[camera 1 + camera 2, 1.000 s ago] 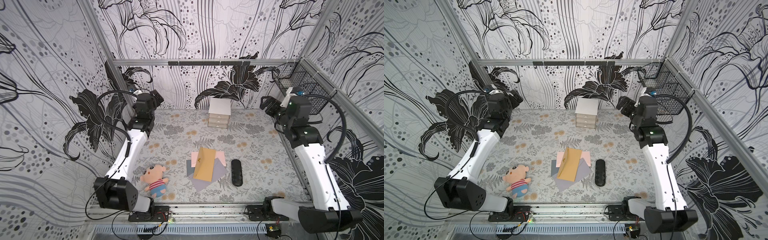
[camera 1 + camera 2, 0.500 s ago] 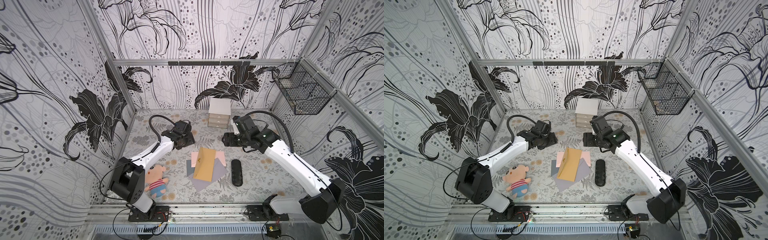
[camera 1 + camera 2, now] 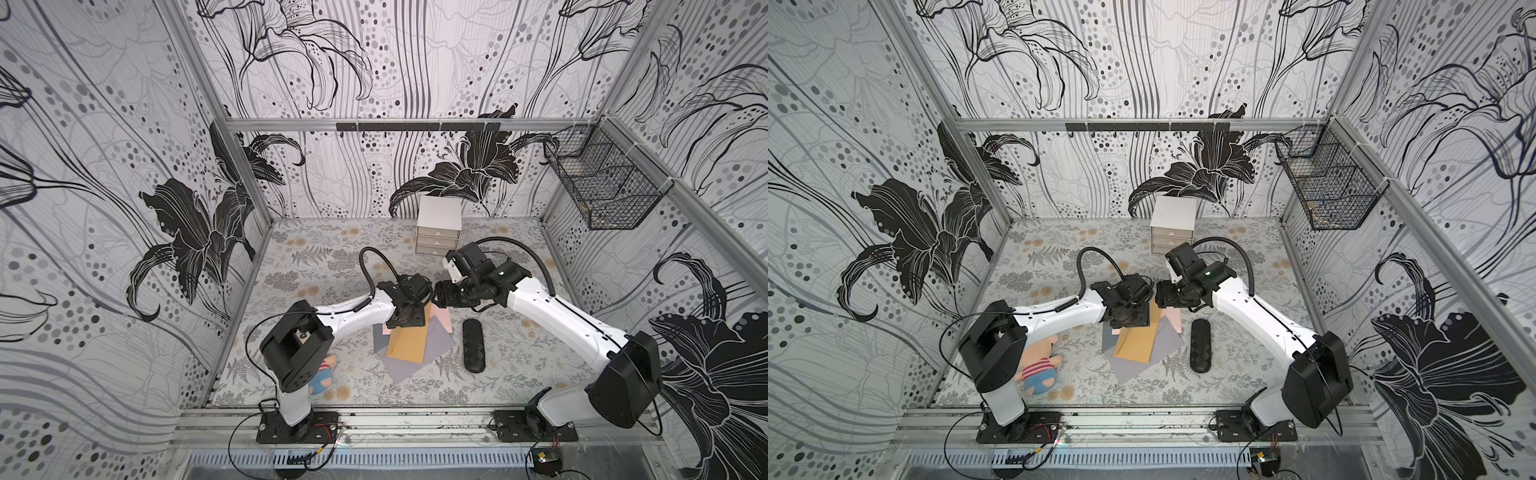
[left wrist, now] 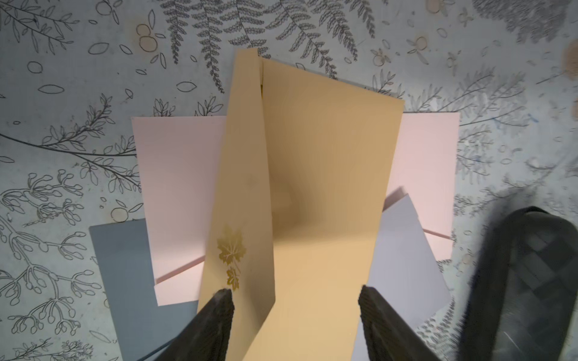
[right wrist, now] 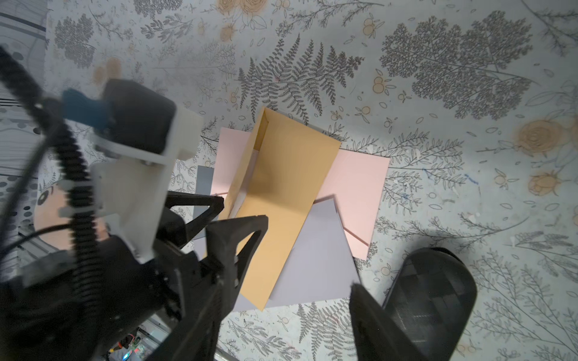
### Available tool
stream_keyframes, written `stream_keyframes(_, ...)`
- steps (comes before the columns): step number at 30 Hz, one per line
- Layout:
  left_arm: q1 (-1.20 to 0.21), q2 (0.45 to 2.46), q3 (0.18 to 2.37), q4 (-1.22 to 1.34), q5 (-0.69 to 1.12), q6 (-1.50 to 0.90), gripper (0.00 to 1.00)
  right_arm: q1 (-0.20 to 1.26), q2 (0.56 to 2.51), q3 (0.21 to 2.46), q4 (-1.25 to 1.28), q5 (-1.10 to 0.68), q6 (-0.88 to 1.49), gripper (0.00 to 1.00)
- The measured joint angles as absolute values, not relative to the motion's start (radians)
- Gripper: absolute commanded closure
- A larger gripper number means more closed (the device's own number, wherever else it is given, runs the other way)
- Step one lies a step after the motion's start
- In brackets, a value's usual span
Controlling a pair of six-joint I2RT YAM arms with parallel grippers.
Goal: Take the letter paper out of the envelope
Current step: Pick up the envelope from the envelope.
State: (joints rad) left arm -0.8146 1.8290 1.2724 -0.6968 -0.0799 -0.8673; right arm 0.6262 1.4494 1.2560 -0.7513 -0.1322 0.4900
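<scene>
At the table's (image 3: pixel 374 392) near edge a plush toy (image 3: pixel 1040 372) lies partly under the left arm; farther in, the tan envelope (image 3: pixel 407 349) rests atop a fan of other envelopes (image 4: pixel 178 175), a black case (image 3: pixel 473 345) just beside them; its flap stands raised, and whether the pale strip (image 5: pixel 250 175) beneath is the letter paper I cannot tell; the left gripper (image 4: pixel 294 300) hangs over the envelope's far end, jaws parted, gripping nothing; the right gripper (image 5: pixel 292 286), just beyond, is likewise released and empty; a drawer box (image 3: pixel 438 226) stands by the back wall.
</scene>
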Motion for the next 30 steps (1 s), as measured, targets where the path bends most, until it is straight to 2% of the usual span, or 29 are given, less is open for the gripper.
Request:
stream_keyframes(6, -0.819, 1.863, 1.282, -0.766, -0.192, -0.873, 0.36, 0.598, 1.404, 1.222, -0.745, -0.165, 0.512, 0.38)
stream_keyframes(9, -0.819, 1.863, 1.282, -0.769, -0.217, -0.867, 0.45, 0.561, 1.382, 1.194, -0.738, -0.195, 0.519, 0.39)
stream_keyframes(13, -0.819, 1.863, 1.282, -0.765, -0.236, -0.844, 0.67, 0.493, 1.373, 1.170, -0.722, -0.249, 0.536, 0.39)
stream_keyframes(18, -0.819, 1.863, 1.282, -0.767, -0.269, -0.813, 0.99, 0.456, 1.376, 1.159, -0.706, -0.307, 0.546, 0.39)
stream_keyframes(27, -0.819, 1.857, 1.285, -0.800, -0.331, -0.752, 1.00, 0.440, 1.414, 1.166, -0.694, -0.365, 0.561, 0.39)
stream_keyframes(30, -0.819, 1.844, 1.313, -0.838, -0.348, -0.716, 1.00, 0.432, 1.429, 1.194, -0.695, -0.380, 0.560, 0.35)
